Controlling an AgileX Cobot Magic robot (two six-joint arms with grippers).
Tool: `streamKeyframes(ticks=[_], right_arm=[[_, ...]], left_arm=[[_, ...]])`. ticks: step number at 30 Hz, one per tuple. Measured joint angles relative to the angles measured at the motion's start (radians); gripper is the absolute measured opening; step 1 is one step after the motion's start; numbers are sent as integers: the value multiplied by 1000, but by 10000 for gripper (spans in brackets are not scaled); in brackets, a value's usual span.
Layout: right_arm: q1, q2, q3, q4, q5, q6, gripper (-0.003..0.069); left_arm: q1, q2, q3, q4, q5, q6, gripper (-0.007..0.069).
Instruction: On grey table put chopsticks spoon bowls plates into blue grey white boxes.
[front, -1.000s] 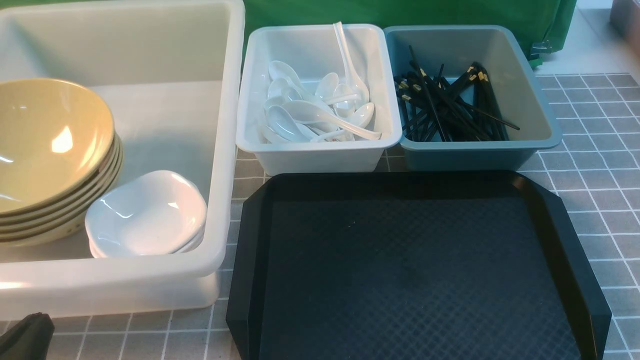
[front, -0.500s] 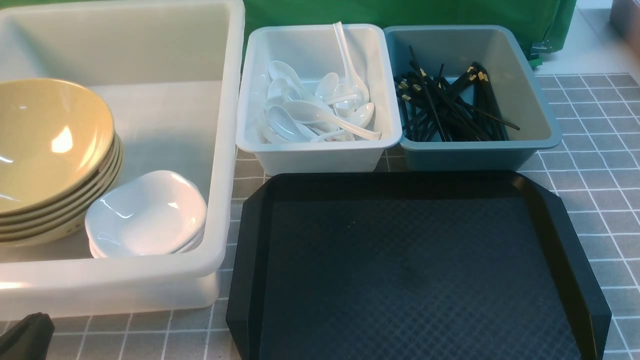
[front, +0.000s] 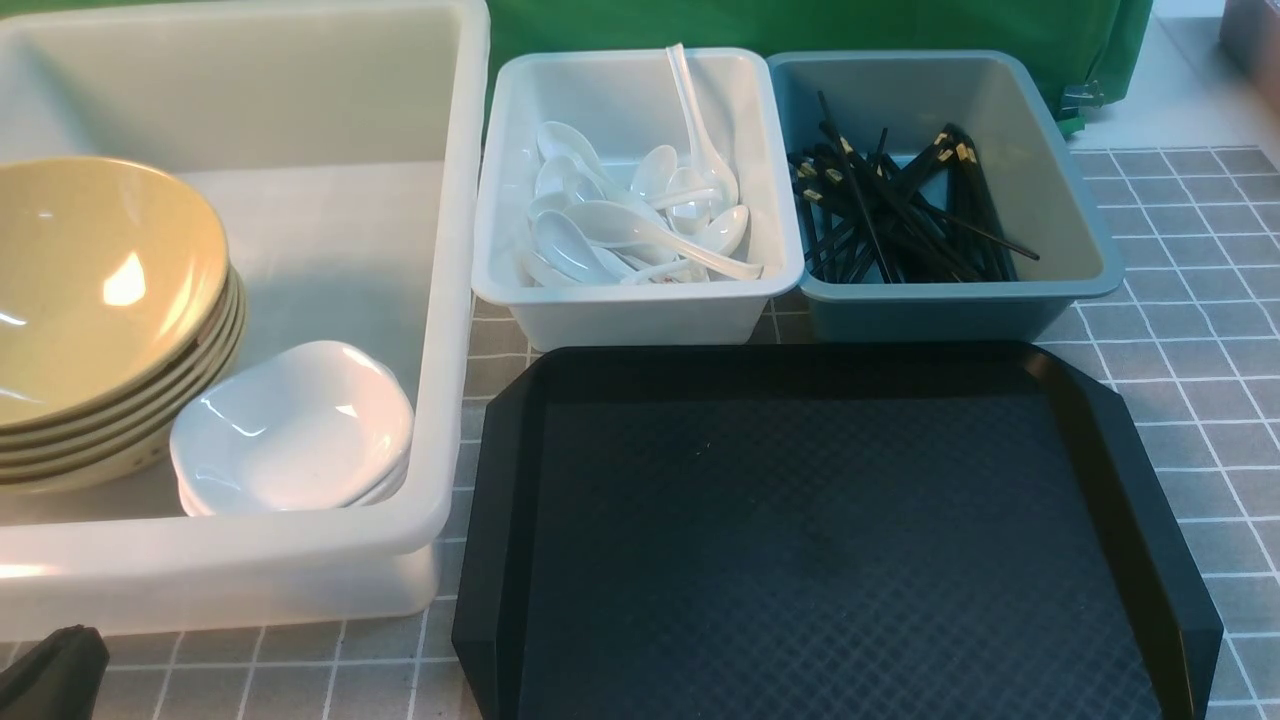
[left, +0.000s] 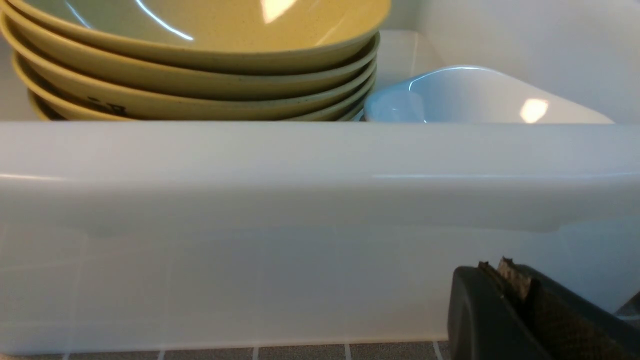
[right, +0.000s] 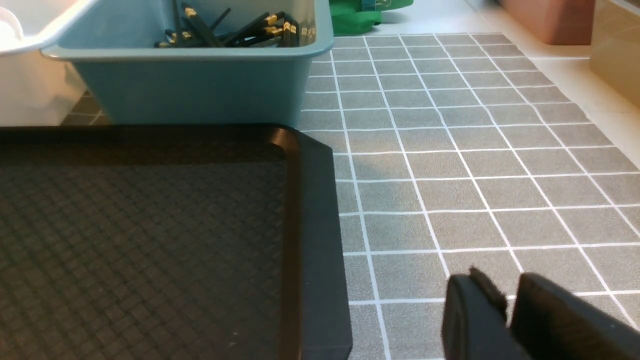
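Stacked tan bowls (front: 90, 290) and white plates (front: 295, 425) sit inside the large white box (front: 455, 300). Several white spoons (front: 620, 225) lie in the small white box (front: 640, 315). Black chopsticks (front: 890, 215) lie in the blue-grey box (front: 950, 315). My left gripper (left: 495, 267) is shut and empty, above the grey table (front: 1190, 350) just in front of the large box's wall (left: 300, 200). My right gripper (right: 505, 285) hovers over bare table beside the black tray (right: 140, 240). Its jaws stand slightly open, and nothing is between them.
A black textured tray (front: 820, 540) with nothing on it fills the table's near middle, in front of the two small boxes. Green cloth (front: 800, 25) hangs behind the boxes. Brown containers (right: 560, 17) stand beyond the table's far right edge.
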Motion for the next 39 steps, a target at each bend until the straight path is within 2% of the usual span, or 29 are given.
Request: streamKeyframes(ticks=[39], right_arm=[[0,0,0,0,0,0,203]], left_arm=[[0,0,1,0,0,-3,-8]])
